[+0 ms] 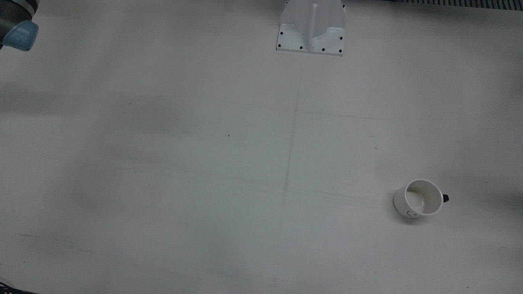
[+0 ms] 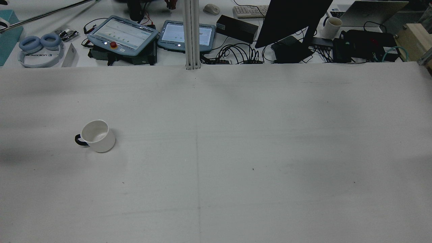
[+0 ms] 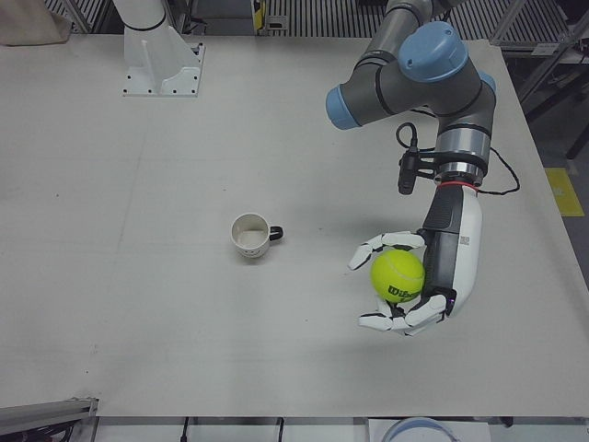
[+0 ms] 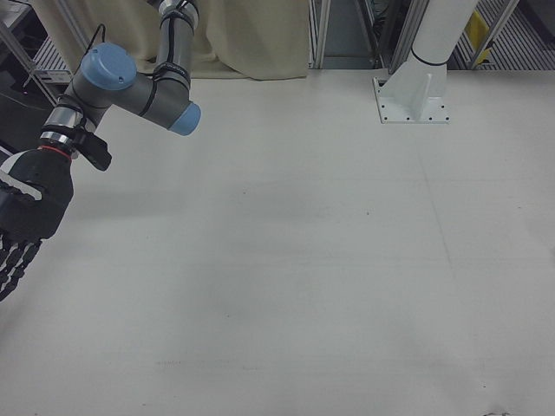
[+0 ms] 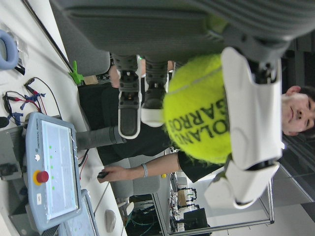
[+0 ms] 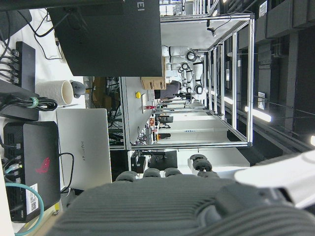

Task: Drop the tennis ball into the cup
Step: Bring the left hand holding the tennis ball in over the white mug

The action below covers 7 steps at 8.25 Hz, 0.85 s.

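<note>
A white cup [image 3: 249,235] with a dark handle stands upright on the table; it also shows in the front view [image 1: 419,198] and the rear view [image 2: 97,135]. My left hand [image 3: 414,276] is shut on a yellow-green tennis ball [image 3: 398,276], held above the table to the right of the cup in the left-front view and nearer the front edge. The ball fills the left hand view [image 5: 197,108] with white fingers [image 5: 248,113] around it. My right hand [image 4: 22,225] hangs at the left edge of the right-front view, fingers extended, holding nothing.
A white arm pedestal [image 1: 312,26] stands at the table's far side. Beyond the table's operator edge lie teach pendants [image 2: 123,33], a monitor [image 2: 293,17], cables and headphones [image 2: 38,49]. A person sits there [image 5: 295,110].
</note>
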Available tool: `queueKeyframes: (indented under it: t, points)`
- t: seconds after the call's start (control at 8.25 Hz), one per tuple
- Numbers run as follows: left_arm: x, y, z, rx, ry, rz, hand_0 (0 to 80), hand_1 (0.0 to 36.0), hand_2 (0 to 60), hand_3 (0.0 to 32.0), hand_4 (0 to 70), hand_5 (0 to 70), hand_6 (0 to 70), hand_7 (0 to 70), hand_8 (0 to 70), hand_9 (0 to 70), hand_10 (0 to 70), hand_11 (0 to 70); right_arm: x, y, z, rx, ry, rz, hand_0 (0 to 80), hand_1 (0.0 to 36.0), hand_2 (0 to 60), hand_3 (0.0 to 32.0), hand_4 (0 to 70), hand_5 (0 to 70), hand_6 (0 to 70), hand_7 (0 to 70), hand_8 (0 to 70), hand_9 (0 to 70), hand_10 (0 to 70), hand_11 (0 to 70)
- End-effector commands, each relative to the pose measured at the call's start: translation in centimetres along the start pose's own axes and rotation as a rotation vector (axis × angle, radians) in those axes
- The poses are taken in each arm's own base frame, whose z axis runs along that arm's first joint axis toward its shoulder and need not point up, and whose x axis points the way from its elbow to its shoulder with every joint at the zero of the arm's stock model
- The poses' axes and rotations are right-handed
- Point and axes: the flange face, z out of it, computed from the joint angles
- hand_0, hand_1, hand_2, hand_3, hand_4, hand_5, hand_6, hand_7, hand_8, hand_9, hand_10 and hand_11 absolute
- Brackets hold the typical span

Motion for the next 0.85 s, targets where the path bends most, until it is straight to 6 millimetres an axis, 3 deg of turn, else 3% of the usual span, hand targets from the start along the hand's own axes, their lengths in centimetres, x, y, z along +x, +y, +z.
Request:
queueKeyframes:
  t: [0.0, 0.24, 0.36, 0.48, 0.61, 0.73]
  points:
    - [-8.2, 7.6, 1.9, -0.157, -0.185, -0.012, 52.1, 17.3, 33.8, 0.0, 49.2, 19.1, 70.0, 70.0, 55.6, 70.0, 27.1, 39.9, 0.0, 0.0, 0.0, 0.0, 0.0, 0.0, 0.0, 0.0, 0.0, 0.0, 0.0, 0.0, 0.0, 0.0, 0.0, 0.0, 0.0, 0.0]
    - [-17.6, 11.2, 2.2, -0.222, -0.337, -0.033, 47.7, 13.6, 38.2, 0.0, 46.5, 17.0, 69.2, 70.0, 55.7, 70.0, 26.9, 39.2, 0.0, -0.1, 0.0, 0.002, 0.0, 0.0, 0.0, 0.0, 0.0, 0.0, 0.0, 0.0, 0.0, 0.0, 0.0, 0.0, 0.0, 0.0]
    - [-20.8, 12.6, 1.9, -0.251, -0.387, -0.043, 46.4, 13.1, 39.1, 0.0, 45.7, 14.4, 59.7, 70.0, 54.2, 70.0, 26.9, 38.9, 0.0, -0.1, 0.0, 0.003, 0.0, 0.0, 0.0, 0.0, 0.0, 0.0, 0.0, 0.0, 0.0, 0.0, 0.0, 0.0, 0.0, 0.0]
    - [-22.7, 13.9, 1.4, -0.275, -0.417, -0.047, 45.8, 12.5, 40.7, 0.0, 45.3, 14.1, 62.8, 70.0, 54.9, 70.0, 26.2, 38.0, 0.0, -0.1, 0.0, 0.002, 0.0, 0.0, 0.0, 0.0, 0.0, 0.0, 0.0, 0.0, 0.0, 0.0, 0.0, 0.0, 0.0, 0.0]
    - [-23.8, 13.9, 1.1, -0.276, -0.434, -0.047, 44.8, 11.5, 42.7, 0.0, 44.4, 15.3, 70.0, 70.0, 56.1, 70.0, 25.8, 37.3, 0.0, -0.1, 0.0, 0.002, 0.0, 0.0, 0.0, 0.0, 0.0, 0.0, 0.0, 0.0, 0.0, 0.0, 0.0, 0.0, 0.0, 0.0]
    - [-23.7, 13.6, 1.0, -0.273, -0.432, -0.036, 43.7, 11.1, 40.7, 0.0, 43.1, 13.6, 55.4, 70.0, 53.1, 70.0, 25.7, 37.1, 0.0, -0.1, 0.0, 0.002, 0.0, 0.0, 0.0, 0.0, 0.0, 0.0, 0.0, 0.0, 0.0, 0.0, 0.0, 0.0, 0.0, 0.0]
